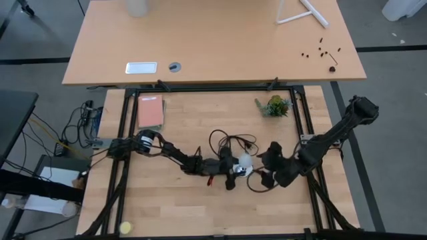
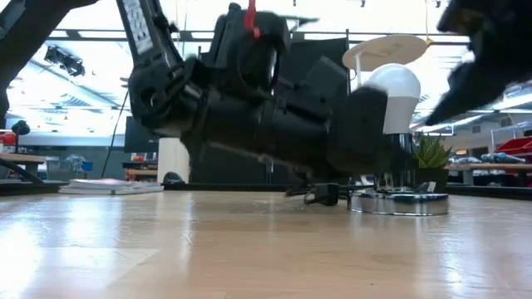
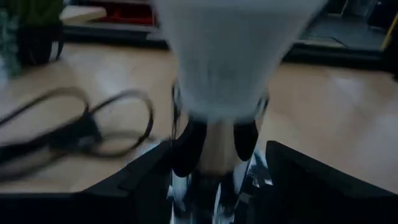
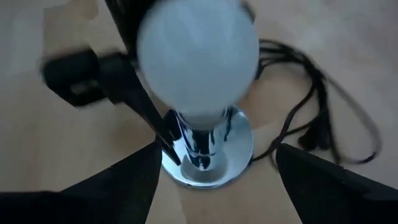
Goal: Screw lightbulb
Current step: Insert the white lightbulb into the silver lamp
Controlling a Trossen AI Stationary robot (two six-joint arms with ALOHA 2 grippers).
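The high view shows us both arms meeting at the middle of the wooden table (image 1: 167, 207). The left gripper (image 1: 235, 171) reaches in from the left and the right gripper (image 1: 261, 172) from the right, with the lightbulb (image 1: 245, 162) between them.

In the low view we see the lightbulb (image 2: 395, 93) standing upright, round end up, on the chrome lamp base (image 2: 399, 202), which rests flat on the table. The left gripper (image 2: 374, 133) lies nearly level beside it, right up against the bulb's side.

In the left wrist view we look past that arm's two dark fingers (image 3: 186, 146), which stand apart on either side of the shiny stem under the lightbulb (image 3: 227, 56); we cannot tell whether they touch it. A black cord (image 3: 81, 127) loops on the table beyond.

In the right wrist view we look down on the lightbulb (image 4: 198, 59) above the lamp base (image 4: 239, 149), with that arm's own fingers spread wide on either side of the base, touching nothing.

Farther back on the table we see a small potted plant (image 1: 275, 105) and a pink book (image 1: 151, 111).
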